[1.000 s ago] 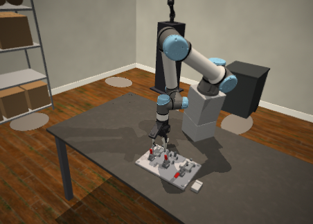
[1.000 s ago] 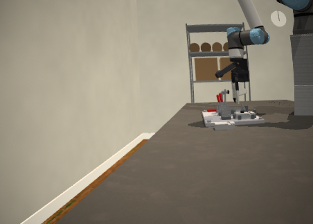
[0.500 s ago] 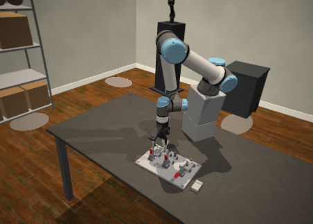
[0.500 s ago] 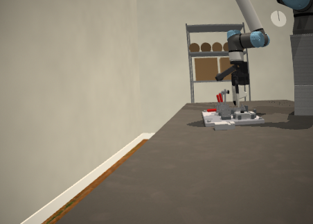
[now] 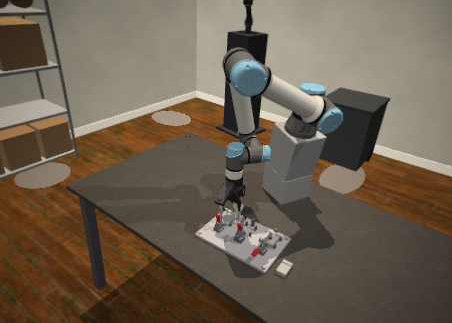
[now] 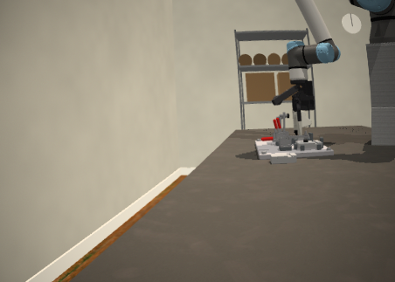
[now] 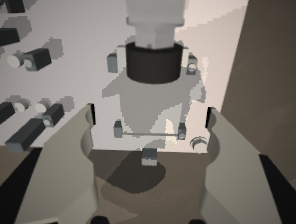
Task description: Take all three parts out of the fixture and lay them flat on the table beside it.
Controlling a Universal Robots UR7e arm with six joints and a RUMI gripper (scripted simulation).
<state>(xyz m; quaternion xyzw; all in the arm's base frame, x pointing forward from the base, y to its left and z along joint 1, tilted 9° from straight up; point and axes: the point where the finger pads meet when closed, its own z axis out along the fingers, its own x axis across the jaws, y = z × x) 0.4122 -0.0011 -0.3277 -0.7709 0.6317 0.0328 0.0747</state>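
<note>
The fixture is a white plate (image 5: 207, 236) (image 6: 328, 152) (image 7: 220, 30) with red-handled clamps. Two red handles (image 5: 239, 227) (image 6: 275, 123) stand up; one red handle (image 5: 255, 252) (image 6: 266, 139) lies low at the near end. My gripper (image 5: 230, 214) (image 6: 301, 131) (image 7: 150, 106) is open above the fixture's far end, its fingers on either side of a pale flat part (image 7: 150, 102) seated between small grey blocks. A clamp's black tip (image 7: 153, 62) hangs over that part. A grey part (image 5: 272, 239) (image 6: 309, 145) sits at the near end. A pale block (image 5: 284, 268) (image 6: 283, 159) lies on the table beside the plate.
Grey pins and blocks (image 7: 37, 60) of the middle station stand left of my fingers in the wrist view. The arm's grey pedestal (image 5: 294, 168) (image 6: 384, 94) stands behind the fixture. The table (image 5: 150, 198) (image 6: 262, 221) extends around the plate.
</note>
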